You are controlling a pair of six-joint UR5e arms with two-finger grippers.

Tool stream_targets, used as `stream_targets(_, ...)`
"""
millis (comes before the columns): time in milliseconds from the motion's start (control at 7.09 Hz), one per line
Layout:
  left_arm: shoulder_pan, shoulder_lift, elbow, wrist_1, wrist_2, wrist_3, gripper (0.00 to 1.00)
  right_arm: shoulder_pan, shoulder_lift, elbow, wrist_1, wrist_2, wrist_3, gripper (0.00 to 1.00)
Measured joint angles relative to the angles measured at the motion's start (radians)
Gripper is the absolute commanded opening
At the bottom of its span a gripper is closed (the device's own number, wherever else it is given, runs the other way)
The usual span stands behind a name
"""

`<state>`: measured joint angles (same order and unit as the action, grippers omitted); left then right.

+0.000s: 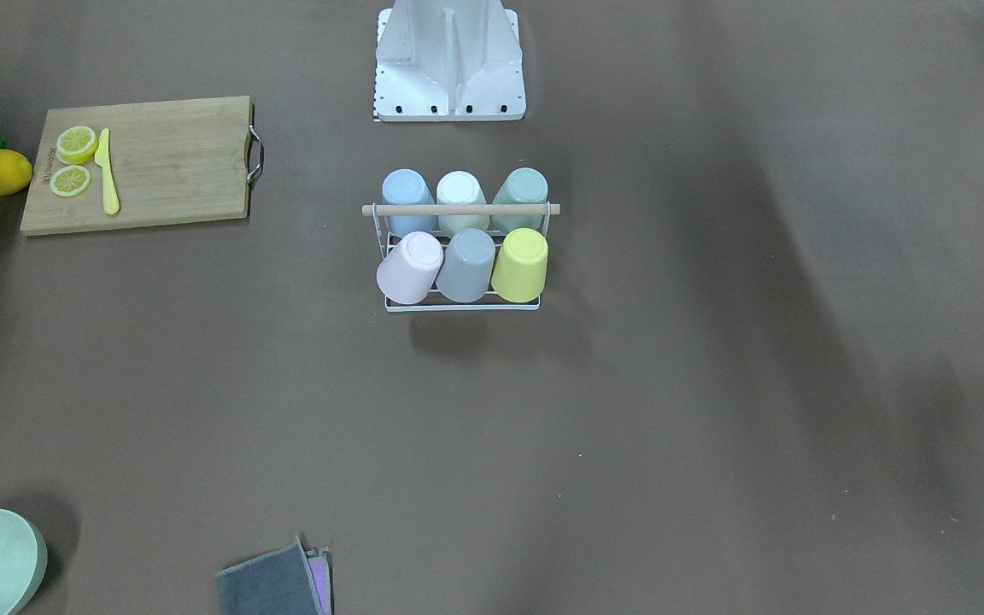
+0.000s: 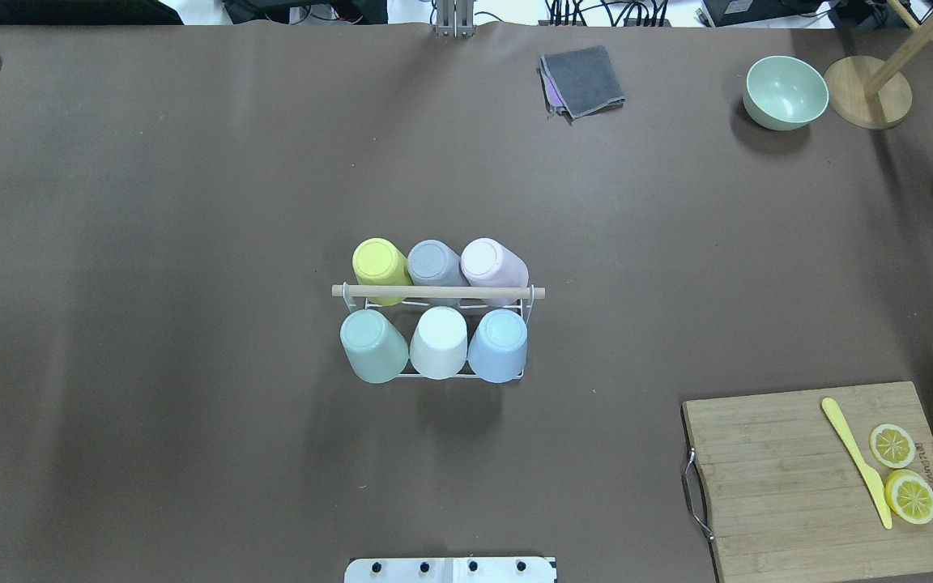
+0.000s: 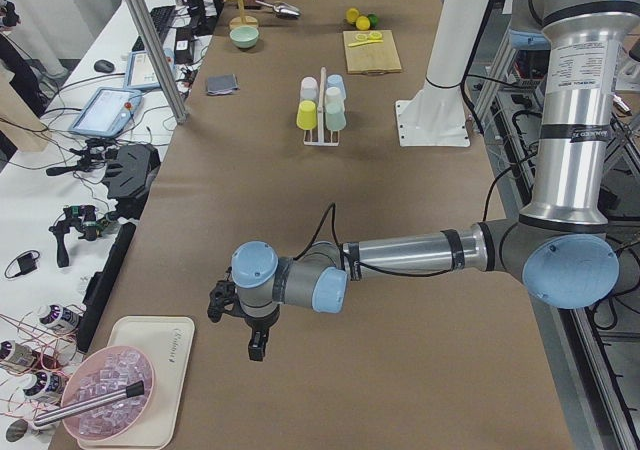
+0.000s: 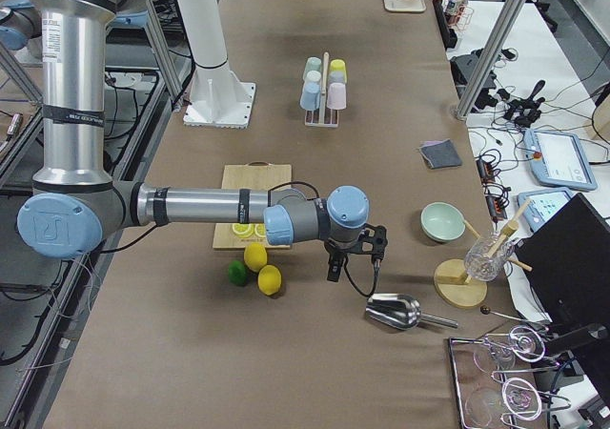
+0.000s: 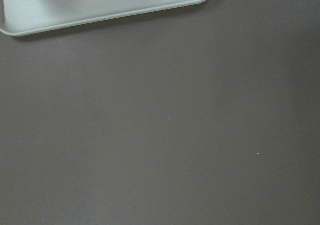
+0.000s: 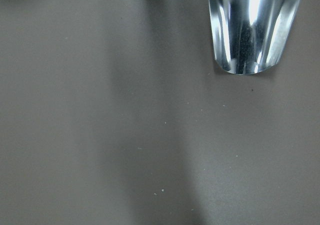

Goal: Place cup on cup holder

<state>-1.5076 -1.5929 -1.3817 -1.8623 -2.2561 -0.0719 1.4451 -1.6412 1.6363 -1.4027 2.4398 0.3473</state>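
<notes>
Cups (image 2: 438, 340), 6, fill the cup holder (image 2: 438, 292); task looks finished, no next grasp needed. Left gripper (image 3: 238, 330), right gripper (image 4: 355, 260) far from it: both are open.

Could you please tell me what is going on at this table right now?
Nothing is being handled at this moment. The cup holder stands mid-table with six cups upside down on it, three per row, and no cup lies loose on the table. Both arms are off at the table's ends: the left gripper hangs over bare table beside a white tray, and the right gripper hangs near a metal scoop.
</notes>
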Motion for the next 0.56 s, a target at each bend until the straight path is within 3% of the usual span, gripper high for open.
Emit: stream_targets(564,0.001,0.0,0.037,0.043,-0.002,0.059,0.98,0.038,0.034,-0.007,-0.156,-0.081,-0.194,0.97)
